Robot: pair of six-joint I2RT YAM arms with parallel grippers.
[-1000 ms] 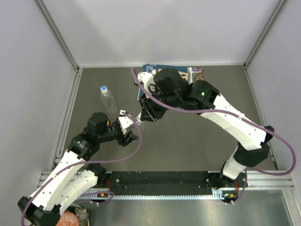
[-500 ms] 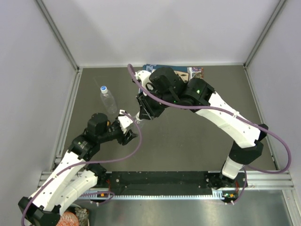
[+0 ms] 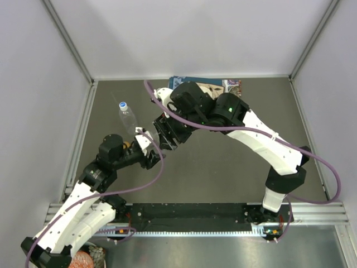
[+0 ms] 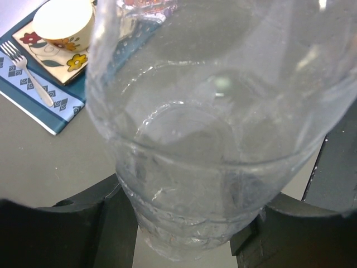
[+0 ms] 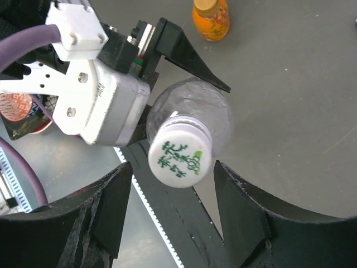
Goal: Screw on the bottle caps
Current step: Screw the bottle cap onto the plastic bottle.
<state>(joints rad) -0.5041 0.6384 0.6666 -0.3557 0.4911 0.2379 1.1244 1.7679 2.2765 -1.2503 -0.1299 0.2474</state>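
Note:
My left gripper (image 3: 150, 155) is shut on the lower body of a clear ribbed bottle (image 4: 223, 139), which fills the left wrist view between the two fingers. In the right wrist view this bottle (image 5: 217, 114) carries a white cap (image 5: 179, 156) with green print on its neck. My right gripper (image 5: 175, 195) is open right over that cap, one jaw on each side with a gap to it. In the top view my right gripper (image 3: 166, 139) hangs just above the left one. A second clear bottle (image 3: 128, 119) with a blue-and-white cap stands at the left. The squat orange bottle (image 5: 212, 19) stands capped.
A blue placemat (image 4: 39, 103) holds a white bowl (image 4: 62, 22) and a fork (image 4: 28, 72); it lies at the table's back (image 3: 223, 84). Grey walls enclose the table on three sides. The black rail (image 3: 189, 215) runs along the near edge.
My right arm has moved only slightly, keeping its gripper over the bottle held by the left gripper. The left gripper has risen slightly with its bottle.

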